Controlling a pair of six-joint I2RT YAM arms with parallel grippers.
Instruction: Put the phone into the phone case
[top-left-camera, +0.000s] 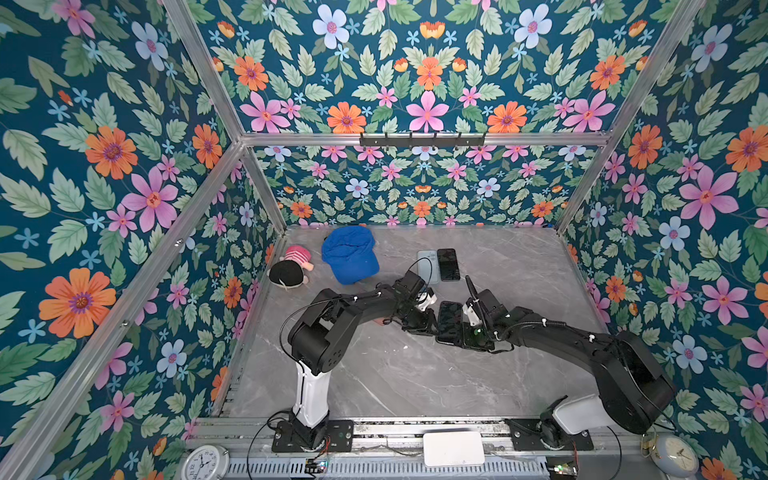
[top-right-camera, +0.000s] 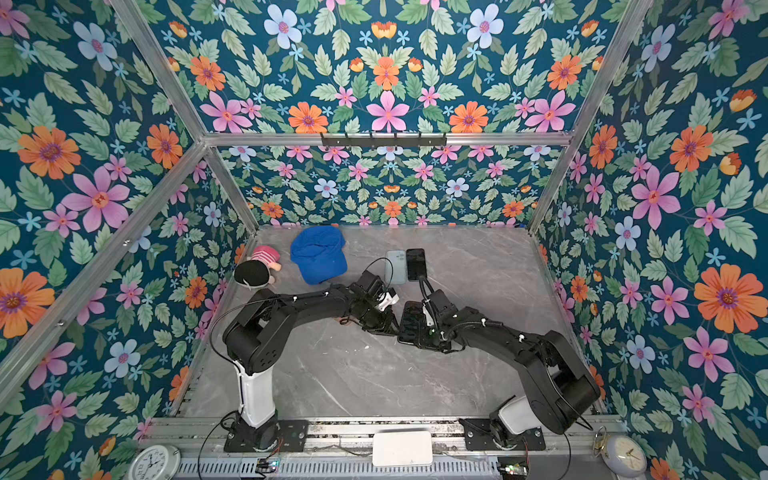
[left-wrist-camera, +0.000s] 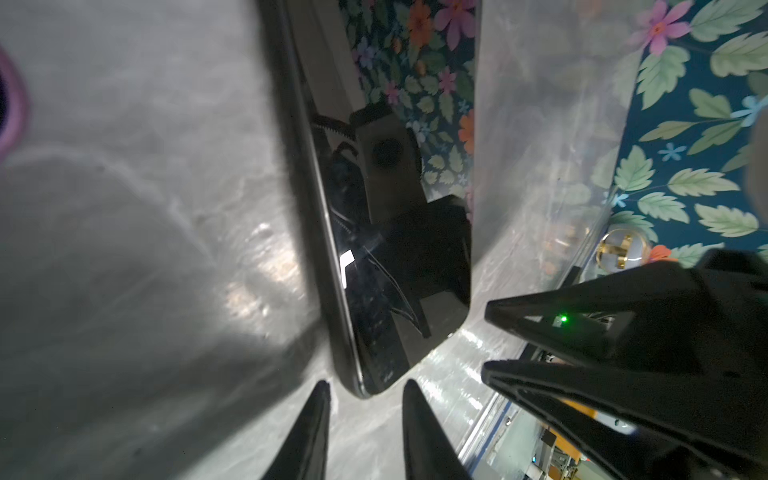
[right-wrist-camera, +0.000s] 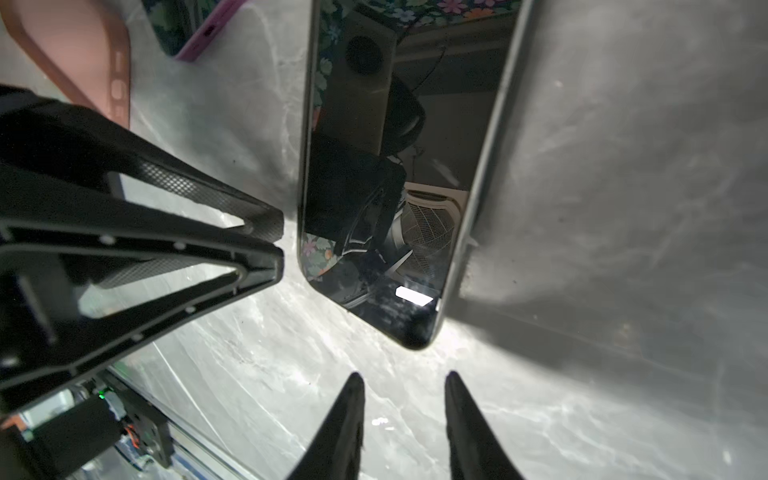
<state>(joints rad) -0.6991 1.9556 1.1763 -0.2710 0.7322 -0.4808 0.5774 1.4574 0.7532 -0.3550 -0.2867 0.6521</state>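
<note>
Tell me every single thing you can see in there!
table: one, grey marble
phone: one, black, middle of the table
second phone: one, black, far middle
pale case: one, light blue (maybe a face-down phone), right beside the second phone
pink case: one, salmon pink, left of the phone, mostly hidden in both top views
purple-edged phone or case: one, beside the pink case, wrist views only
cap: one, blue, far left
doll: one, pink and black, by the left wall
clocks: two, pale, front corners off the table
box: one, white, front rail
hook rack: one, black, back bar
arms: two, black with white bases
left claw: one, black, open
right claw: one, black, open
</note>
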